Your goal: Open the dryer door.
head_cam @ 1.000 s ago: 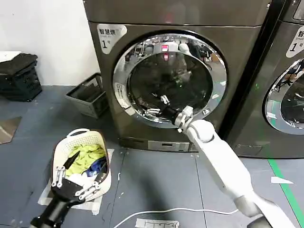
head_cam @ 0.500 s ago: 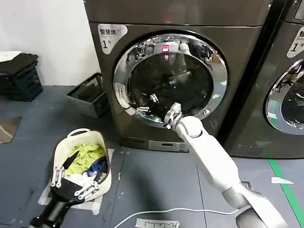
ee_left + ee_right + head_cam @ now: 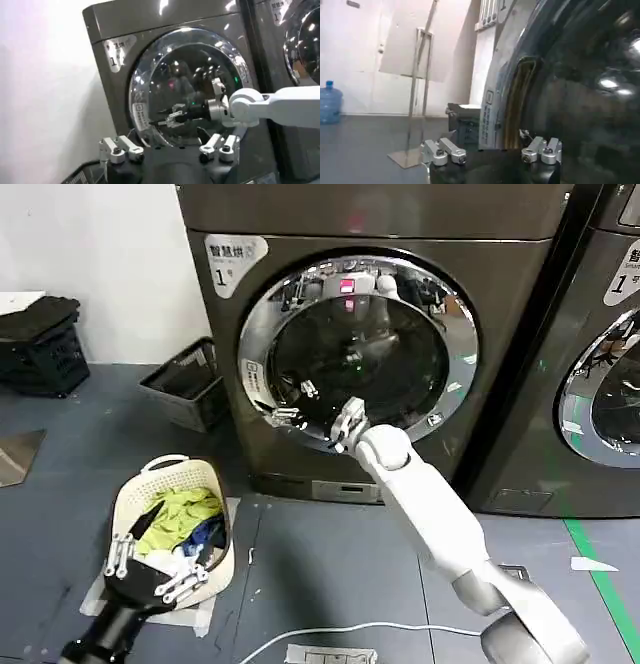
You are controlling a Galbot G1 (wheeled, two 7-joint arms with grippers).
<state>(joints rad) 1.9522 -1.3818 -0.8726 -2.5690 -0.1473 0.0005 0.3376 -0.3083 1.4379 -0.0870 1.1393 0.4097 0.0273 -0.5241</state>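
The dryer (image 3: 230, 364) is a dark bronze-grey machine with a white "1" sticker. Its dryer door (image 3: 455, 314), a wide chrome ring around dark glass, looks flush with the front. My right gripper (image 3: 296, 402) is open at the ring's lower left edge, with the white arm reaching up to it from the lower right. In the right wrist view the right gripper (image 3: 492, 150) faces the ring's rim (image 3: 489, 102), the dark glass (image 3: 585, 95) beside it. The left gripper (image 3: 150, 570) hangs open and empty over the laundry basket; the left wrist view has the left gripper (image 3: 170, 149) below the door (image 3: 140, 100).
A white laundry basket (image 3: 135, 489) of clothes sits on the floor at the front left. A dark crate (image 3: 190, 389) stands beside the dryer and black crates (image 3: 40, 344) farther left. A neighbouring machine (image 3: 590, 304) is on the right. A white cable (image 3: 350, 627) lies on the floor.
My right gripper has slid left across the lower part of the door, from under the glass to the ring's lower left edge. The left arm has barely moved.
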